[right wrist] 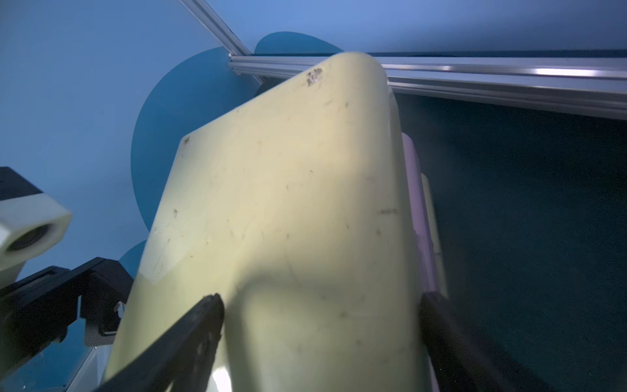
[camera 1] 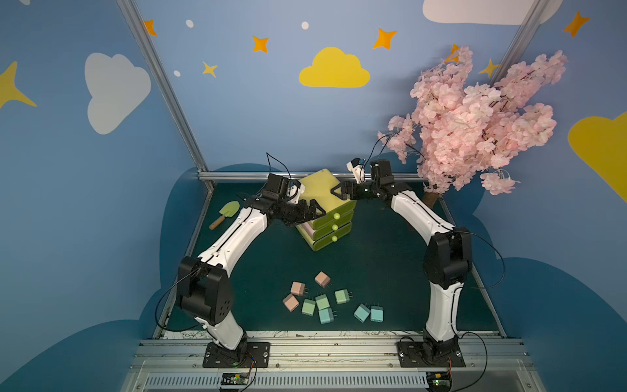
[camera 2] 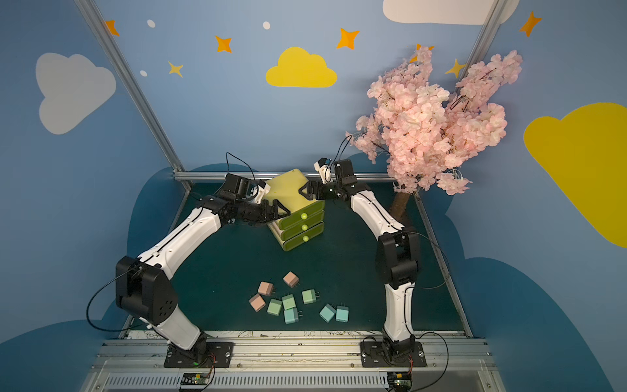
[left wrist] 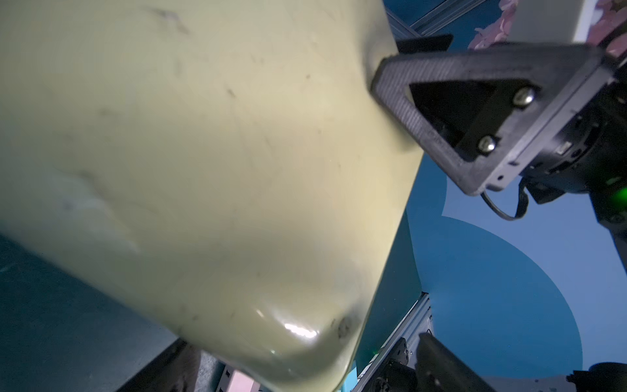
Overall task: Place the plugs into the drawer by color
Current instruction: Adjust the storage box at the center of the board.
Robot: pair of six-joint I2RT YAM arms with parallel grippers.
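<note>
Status: the chest (camera 1: 319, 190) sits rear centre on the green table (camera 1: 390, 278), skewed to the back rail (camera 1: 237, 175), fronts turned front-right. All three drawers (camera 1: 330, 226) look pushed in. The left gripper (camera 1: 310, 211) is at the chest's near left top corner and the right gripper (camera 1: 339, 192) is at the right edge of the top, same in both top views. Right wrist view: jaws are spread wide and straddle the chest, with one finger (right wrist: 200, 325) over the top face and the other down the side by a pink strip (right wrist: 412, 190). Left wrist view: the top face fills most of the picture, and a right-gripper finger touches its edge. The left jaws look spread around the corner too (can't tell whether either pair is actually clamped on the chest or just close, since the contact is hidden or blurred). Can't tell if the chest sits flat either. Nine plugs (camera 1: 322, 301) lie loose in a cluster at front centre, well apart from the chest, none in a gripper. The pink plugs (camera 1: 298, 288) are on the left and rear of the cluster and the green plugs (camera 1: 341, 296) are mid. Of the blue plugs (camera 1: 361, 312), two sit side by side on the right and one just in front of the greens. A toy shovel (camera 1: 225, 213) lies by the left edge, and a blossom tree (camera 1: 475, 118) stands at the rear right corner.
</note>
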